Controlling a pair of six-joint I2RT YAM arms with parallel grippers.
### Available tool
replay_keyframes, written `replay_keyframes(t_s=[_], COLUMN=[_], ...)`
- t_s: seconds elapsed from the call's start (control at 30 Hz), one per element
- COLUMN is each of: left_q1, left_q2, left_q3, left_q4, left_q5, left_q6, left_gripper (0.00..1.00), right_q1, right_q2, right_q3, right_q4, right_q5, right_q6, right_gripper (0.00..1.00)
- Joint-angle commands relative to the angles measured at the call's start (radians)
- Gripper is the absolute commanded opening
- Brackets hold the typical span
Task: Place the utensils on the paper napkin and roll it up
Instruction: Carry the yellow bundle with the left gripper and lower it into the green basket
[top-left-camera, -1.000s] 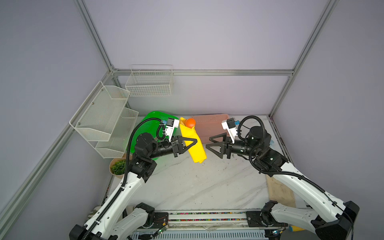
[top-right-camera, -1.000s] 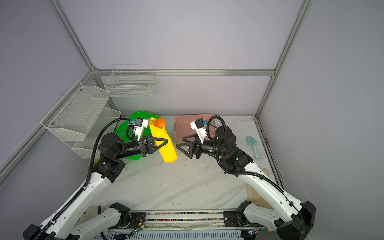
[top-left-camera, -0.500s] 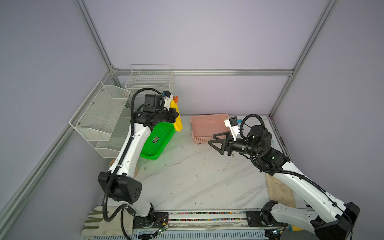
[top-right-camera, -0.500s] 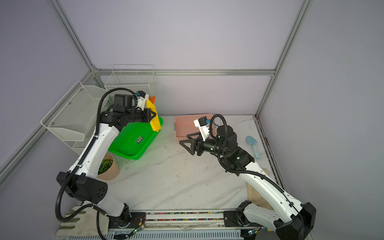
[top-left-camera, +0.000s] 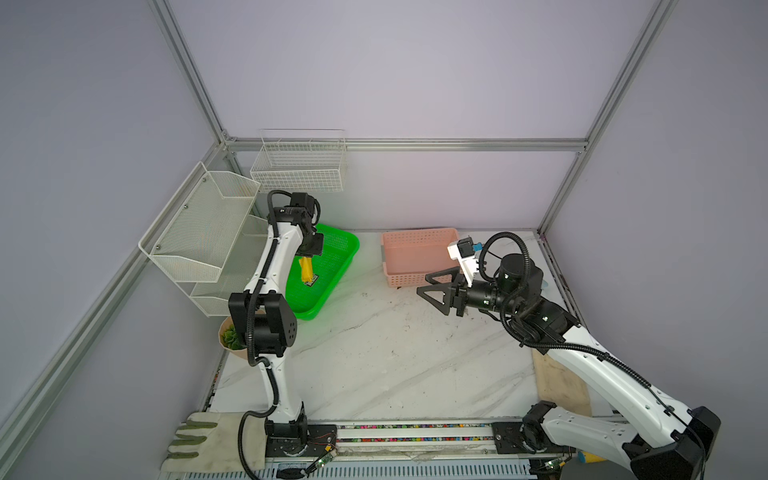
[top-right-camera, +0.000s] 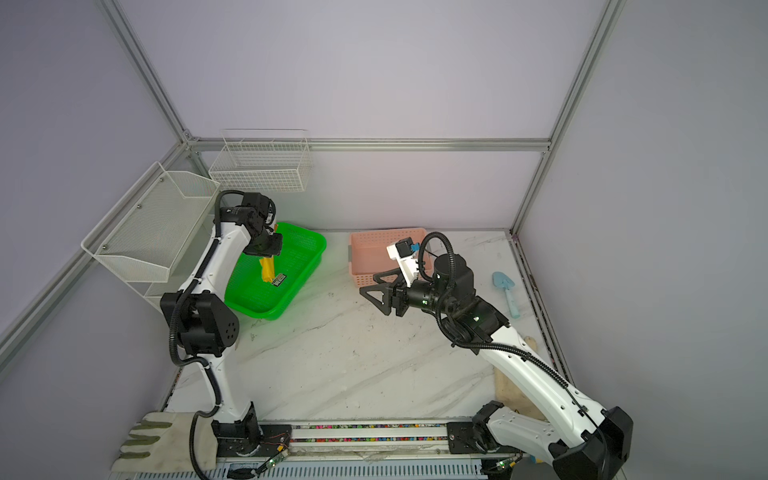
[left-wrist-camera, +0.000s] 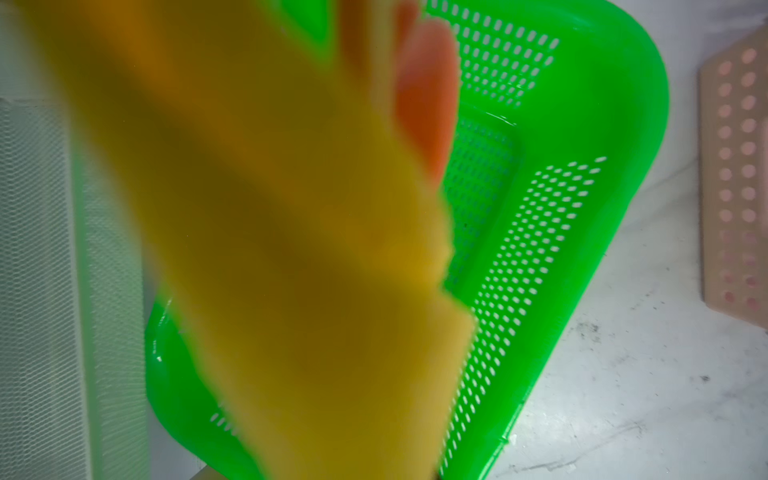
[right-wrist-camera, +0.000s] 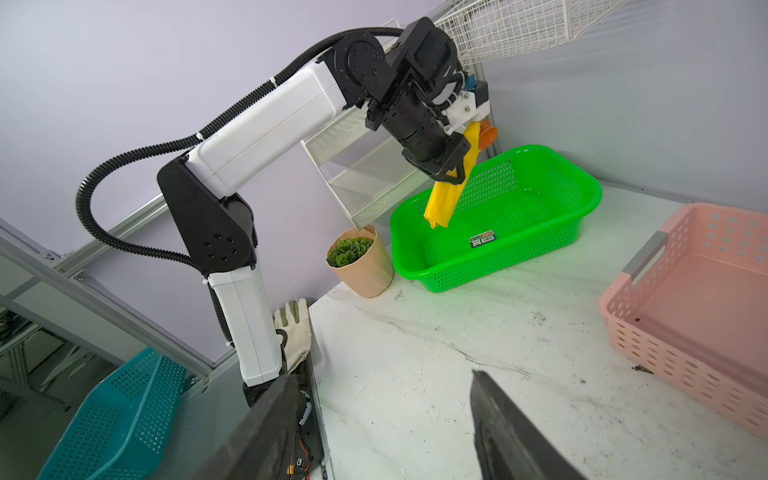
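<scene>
In both top views, the left gripper (top-left-camera: 311, 254) is clamping the rolled paper napkin (top-left-camera: 306, 270), which is hanging over the green basket (top-left-camera: 350, 246). The right gripper (top-left-camera: 422, 283) is hovering above the table (top-left-camera: 374, 365) near the pink basket (top-left-camera: 419, 231), its jaws apart and holding nothing.

In the left wrist view, the blurred paper napkin (left-wrist-camera: 291, 249) is filling much of the frame.

In the right wrist view, an orange utensil (right-wrist-camera: 488, 135) is poking out of the roll's top.

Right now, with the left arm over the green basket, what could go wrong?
1. The rolled yellow paper napkin hangs loose below the left tool, pinched at one spot; it may unroll once dropped into the green perforated plastic basket.
2. An orange plastic utensil end pokes out above the tool; it might slide free.
</scene>
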Motion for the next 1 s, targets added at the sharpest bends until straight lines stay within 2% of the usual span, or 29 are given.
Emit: replay_keyframes(t_s=[0.0, 0.2, 0.37, 0.67, 0.97], left_q1=[-0.008, -0.007, -0.007, -0.015, -0.060], left_q2=[0.041, 0.105, 0.130, 0.168, 0.219], left_q3=[0.068, 0.042, 0.013, -0.102, -0.103], left_q4=[-0.013, -0.014, -0.014, -0.027, -0.029], left_q5=[-0.058, -0.052, -0.001, 0.376, 0.565], left_q6=[0.043, 0.047, 0.052, 0.087, 0.119], left_gripper=[0.00, 0.00, 0.00, 0.00, 0.00], right_q1=[-0.004, -0.005, -0.006, -0.007, -0.009], right_q2=[0.002, 0.009, 0.014, 0.027, 0.040], right_q3=[-0.005, -0.015, -0.025, -0.024, -0.026], right_q4=[0.025, 0.028, 0.026, 0.026, 0.030], right_q5=[-0.026, -0.029, -0.025, -0.028, -0.036], right_q6=[-0.021, -0.021, -0.025, -0.037, -0.042], right_gripper=[0.67, 0.67, 0.67, 0.66, 0.66])
